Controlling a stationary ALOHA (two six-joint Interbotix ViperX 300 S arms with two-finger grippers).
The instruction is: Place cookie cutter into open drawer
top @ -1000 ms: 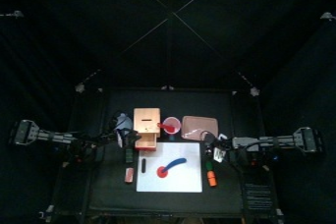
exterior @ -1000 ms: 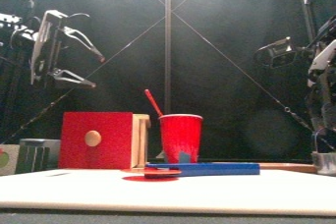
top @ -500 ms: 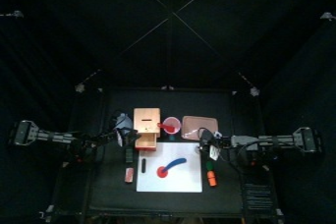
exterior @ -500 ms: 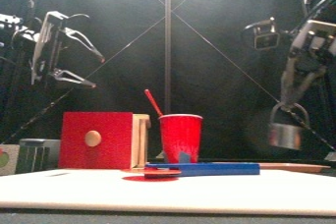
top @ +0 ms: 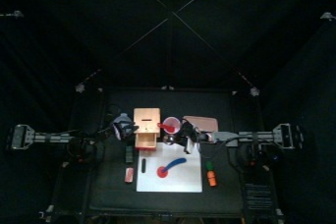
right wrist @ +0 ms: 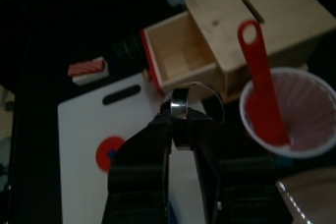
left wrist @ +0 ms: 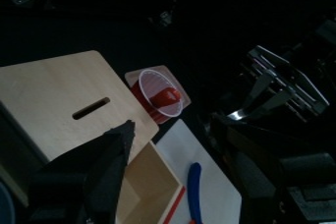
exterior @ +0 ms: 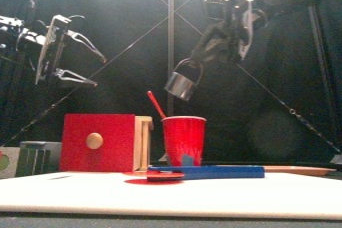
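Black curtains [top: 79,31] close in the pen on every side, and thin pale lines [top: 168,14] cross overhead in an X that meets above the middle. The small black surface [top: 105,194] sits low in the middle of the top view, with short corner posts [top: 81,87] at its far edge. From the front, a soft glow falls on the back curtain [exterior: 127,42], while the white board on the surface shows pale and bright.

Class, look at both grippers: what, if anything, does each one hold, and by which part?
The right gripper holds the metal cookie cutter, pinched at its arched handle, above the red cup. The left gripper holds nothing.
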